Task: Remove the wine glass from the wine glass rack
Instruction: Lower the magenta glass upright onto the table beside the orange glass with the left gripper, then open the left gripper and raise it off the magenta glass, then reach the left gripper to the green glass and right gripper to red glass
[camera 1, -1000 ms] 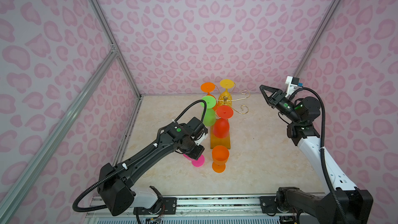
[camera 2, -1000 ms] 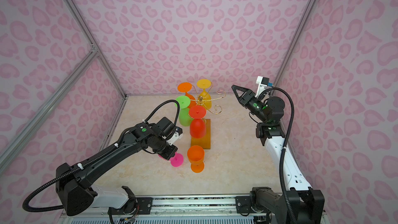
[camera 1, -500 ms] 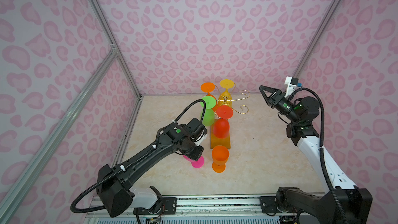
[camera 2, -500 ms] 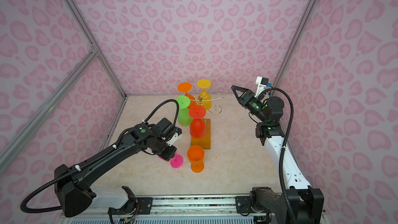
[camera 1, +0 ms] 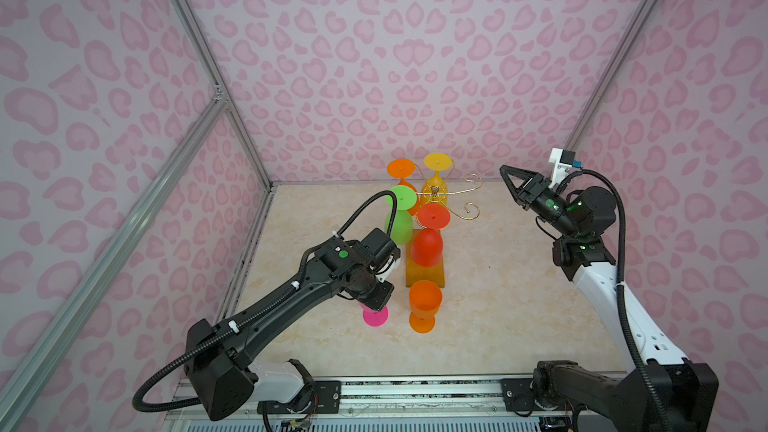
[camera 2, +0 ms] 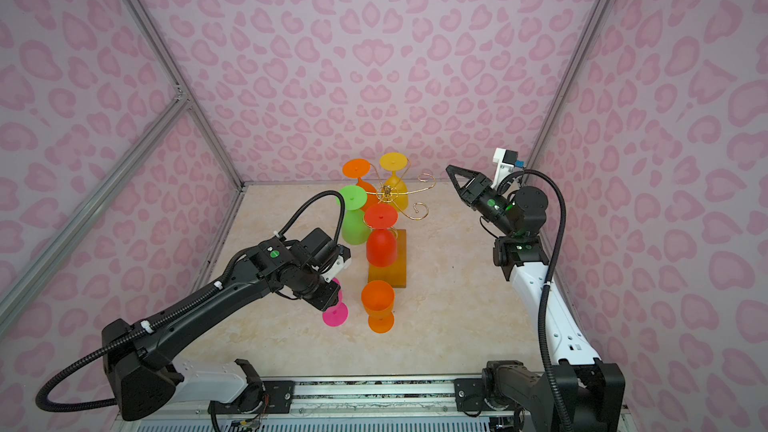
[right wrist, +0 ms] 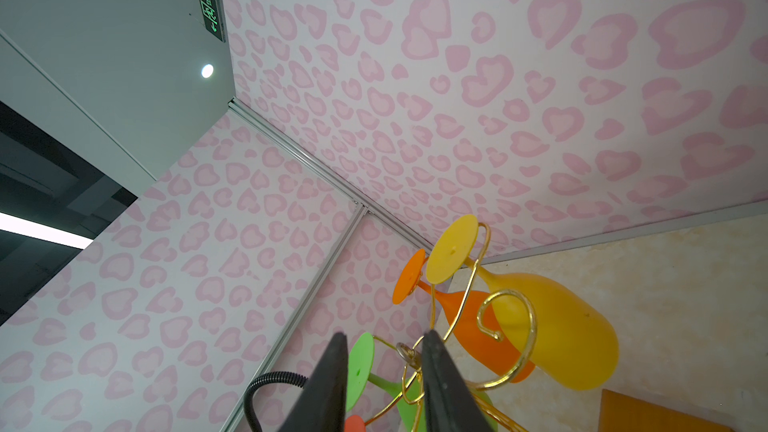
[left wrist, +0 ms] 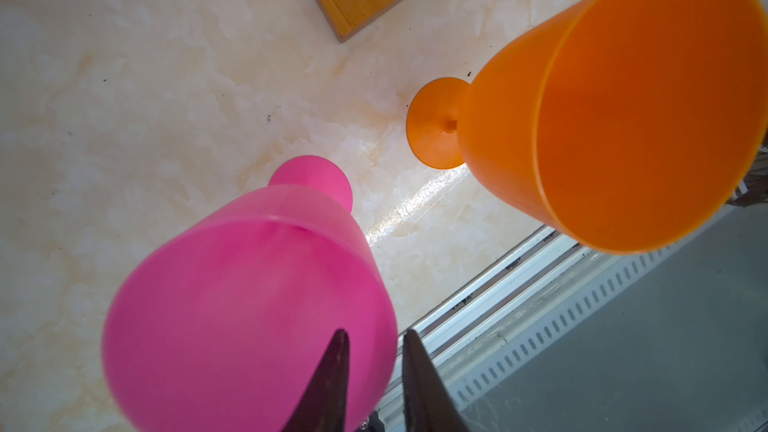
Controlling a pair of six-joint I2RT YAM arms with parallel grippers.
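Left tool (left wrist: 374, 334) straddled the pink glass (left wrist: 249, 305) rim, narrowly parted. Right tool (right wrist: 385, 333), narrowly parted, held nothing. The green exit sign (right wrist: 210, 14) bore unreadable characters.

Rack (camera 1: 434, 191) on table (camera 1: 519, 305), four glasses (camera 1: 427, 248) hung on it; two upright glasses (camera 1: 424, 299) abreast before base (camera 1: 424, 277)
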